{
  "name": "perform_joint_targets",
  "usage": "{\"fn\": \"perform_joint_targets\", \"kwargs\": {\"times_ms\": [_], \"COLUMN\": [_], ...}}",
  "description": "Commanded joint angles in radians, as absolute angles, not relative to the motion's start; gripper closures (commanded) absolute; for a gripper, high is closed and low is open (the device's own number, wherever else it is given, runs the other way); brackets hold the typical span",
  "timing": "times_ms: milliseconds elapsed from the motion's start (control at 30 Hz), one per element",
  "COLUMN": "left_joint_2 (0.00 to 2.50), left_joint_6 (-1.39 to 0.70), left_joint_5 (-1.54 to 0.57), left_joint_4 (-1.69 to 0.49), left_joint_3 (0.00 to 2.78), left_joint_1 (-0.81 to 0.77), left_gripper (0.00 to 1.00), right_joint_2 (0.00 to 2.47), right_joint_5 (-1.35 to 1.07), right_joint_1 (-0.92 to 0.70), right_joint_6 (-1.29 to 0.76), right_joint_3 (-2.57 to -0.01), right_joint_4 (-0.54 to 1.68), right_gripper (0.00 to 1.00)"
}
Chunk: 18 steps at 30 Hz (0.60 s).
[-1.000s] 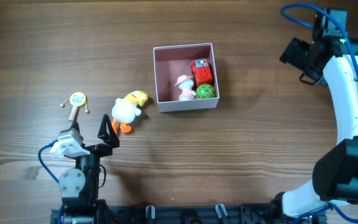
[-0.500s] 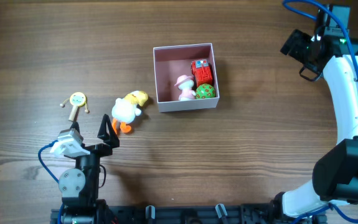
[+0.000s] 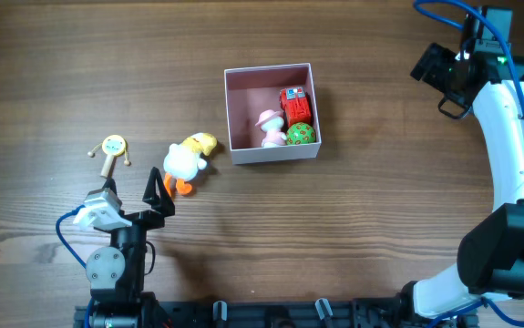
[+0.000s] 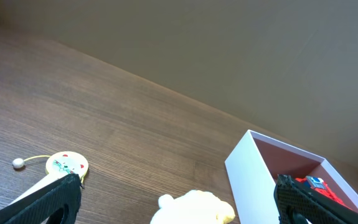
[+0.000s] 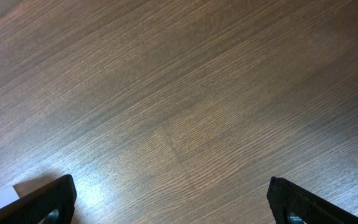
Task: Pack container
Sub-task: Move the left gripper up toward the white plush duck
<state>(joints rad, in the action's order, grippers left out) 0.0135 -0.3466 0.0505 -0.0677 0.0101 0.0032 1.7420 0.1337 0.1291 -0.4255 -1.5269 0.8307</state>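
right arm (image 3: 508, 137): wrist end carrying the right pincer (image 3: 430, 71) now sits a touch closer to the far right corner of the worktop (image 3: 380, 228) than a second ago, and slightly farther from the container (image 3: 275, 152). the whole shift falls in the first half-second.

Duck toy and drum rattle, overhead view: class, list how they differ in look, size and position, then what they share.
The duck toy is bulkier than the drum rattle. The duck toy is white, yellow and orange; the drum rattle is a pale-yellow disc on a stick. The duck toy lies nearer the container than the drum rattle. Both lie on the table, outside the container.
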Motion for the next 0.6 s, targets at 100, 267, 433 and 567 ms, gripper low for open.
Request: {"fn": "perform_joint_targets", "kwargs": {"times_ms": [100,267,433,567], "left_joint_2": [0.003,0.003,0.003,0.003], "left_joint_6": [-0.347,-0.379,-0.408,-0.417], "left_joint_5": [0.06,-0.012,-0.099,-0.211], "left_joint_4": [-0.065,-0.029,0.171,0.284], "left_joint_3": [0.006,0.006,0.006,0.019], "left_joint_1": [0.01,0.009,0.009,0.009], "left_gripper": [0.0,0.0,0.0,0.0], "right_joint_2": [1.753,1.753,1.753,1.753], "right_joint_5": [0.121,0.121,0.121,0.121], "right_joint_1": [0.129,0.129,0.129,0.129], "right_joint_6": [-0.426,-0.426,-0.426,-0.426], "right_joint_3": [-1.526,-1.526,-1.526,-1.526], "right_joint_4": [0.826,0.826,0.826,0.826], "right_gripper": [0.0,0.0,0.0,0.0]}}
